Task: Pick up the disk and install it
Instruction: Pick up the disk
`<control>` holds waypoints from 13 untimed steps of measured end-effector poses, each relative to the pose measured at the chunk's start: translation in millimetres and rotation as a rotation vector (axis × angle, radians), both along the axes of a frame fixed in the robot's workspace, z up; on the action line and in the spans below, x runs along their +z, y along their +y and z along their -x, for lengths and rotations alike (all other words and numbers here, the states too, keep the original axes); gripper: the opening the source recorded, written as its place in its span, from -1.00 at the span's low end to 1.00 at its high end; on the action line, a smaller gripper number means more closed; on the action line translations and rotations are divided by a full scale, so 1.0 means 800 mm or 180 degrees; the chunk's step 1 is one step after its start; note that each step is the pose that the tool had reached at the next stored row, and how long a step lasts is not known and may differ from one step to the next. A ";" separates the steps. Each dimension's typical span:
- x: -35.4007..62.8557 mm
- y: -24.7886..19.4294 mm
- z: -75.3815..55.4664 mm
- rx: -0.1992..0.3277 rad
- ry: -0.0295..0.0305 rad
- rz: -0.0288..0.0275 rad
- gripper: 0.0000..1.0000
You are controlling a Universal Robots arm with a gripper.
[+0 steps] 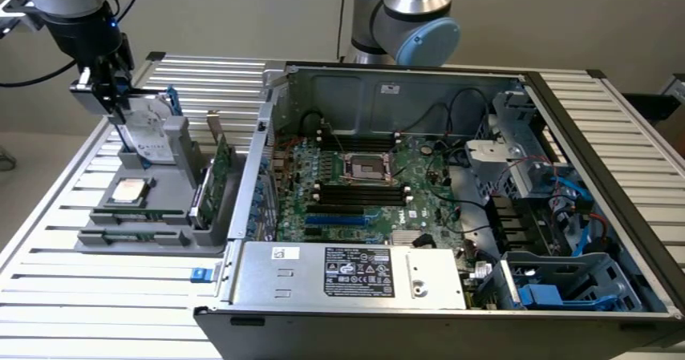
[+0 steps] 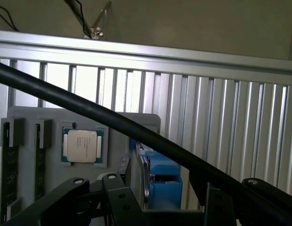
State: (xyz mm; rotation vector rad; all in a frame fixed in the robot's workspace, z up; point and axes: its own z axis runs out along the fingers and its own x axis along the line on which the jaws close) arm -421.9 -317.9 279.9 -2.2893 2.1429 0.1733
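Disk (image 1: 153, 139): not yet lifted, not yet installed. Seated on edge in the gray holder (image 1: 107, 236), framed by its blue carrier bracket (image 2: 166, 181), directly under the gripper (image 1: 125, 119) and between its jaws. Jaws spread wide, one to each side of the disk's thin edge, with a gap showing on the bracket side in the wrist view; released, clamping nothing.

Judged stage: gripper placed over the disk, grasp not made. Left to do: the closing, the lift, the carry to the open computer case (image 1: 396, 75), the seating inside. Case well apart from the gripper, lid off, motherboard (image 1: 370, 184) exposed.

Count:
- one disk
- one CPU chip (image 1: 130, 190), flat in the holder, near the gripper, just beside the disk
- one green circuit card (image 1: 220, 180), on edge at the holder's side toward the case
- two memory sticks (image 2: 9, 174), slotted beyond the chip
- one holder, one case, one gripper
- one slatted table (image 1: 64, 296) under all of it
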 end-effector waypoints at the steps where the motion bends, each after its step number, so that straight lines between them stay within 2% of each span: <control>1: 0.000 0.0000 0.000 -0.0001 -0.0001 0.0000 0.24; 9: 0.000 -0.0011 0.000 -0.0040 -0.0006 0.0000 0.19; 11: 0.000 -0.0012 0.000 -0.0059 -0.0006 0.0001 -0.06; 12: 0.000 -0.0013 0.000 -0.0069 -0.0006 0.0001 -0.06; 13: 0.000 -0.0013 0.000 -0.0079 -0.0006 0.0000 -0.18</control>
